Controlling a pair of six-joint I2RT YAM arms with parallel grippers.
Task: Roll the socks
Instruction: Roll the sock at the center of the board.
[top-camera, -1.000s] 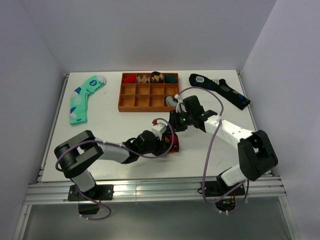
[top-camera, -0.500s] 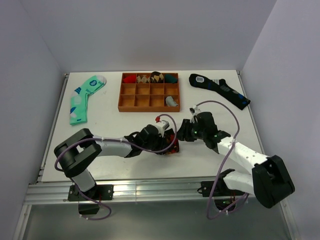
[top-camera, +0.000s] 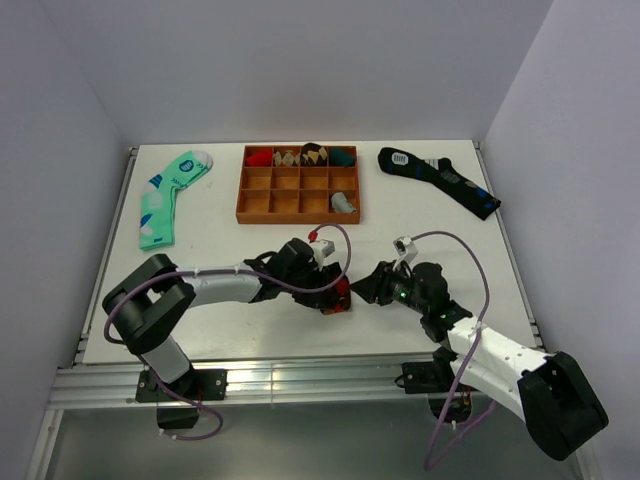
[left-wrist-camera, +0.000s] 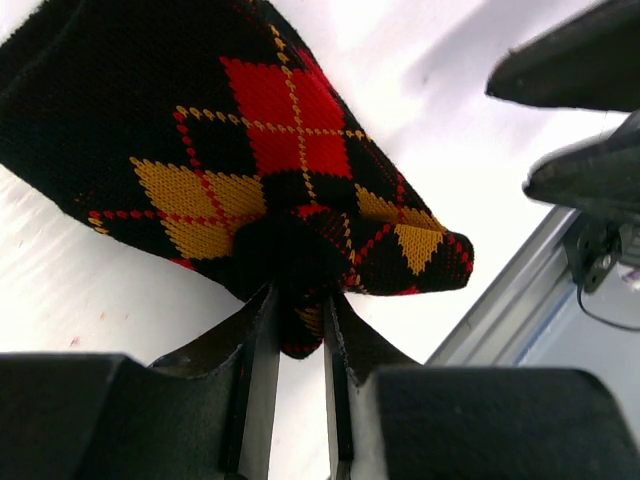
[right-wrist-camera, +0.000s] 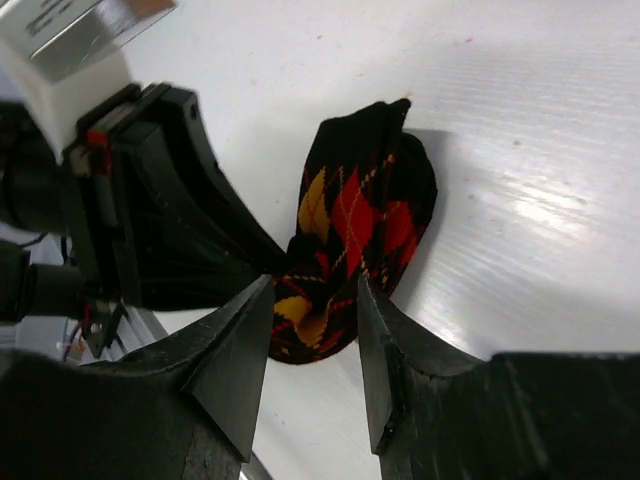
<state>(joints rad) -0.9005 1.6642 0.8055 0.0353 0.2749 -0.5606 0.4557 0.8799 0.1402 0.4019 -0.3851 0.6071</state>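
Black argyle sock (right-wrist-camera: 360, 210) lies bunched on the counter (top-camera: 300, 335) near the middle of its near edge, a fold of it pinched between the jaws of the left tool (left-wrist-camera: 297, 300). The right tool (right-wrist-camera: 315, 290) sits just right of it, jaws spread. Along the far edge are a tray (top-camera: 300, 218) at the middle, a mint sock (top-camera: 165, 195) toward the left corner and a navy sock (top-camera: 440, 178) toward the right.

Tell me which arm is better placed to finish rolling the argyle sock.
Left, probably: the left pincer is shut on the bunched argyle sock, while the right pincer stands open, gripping nothing.
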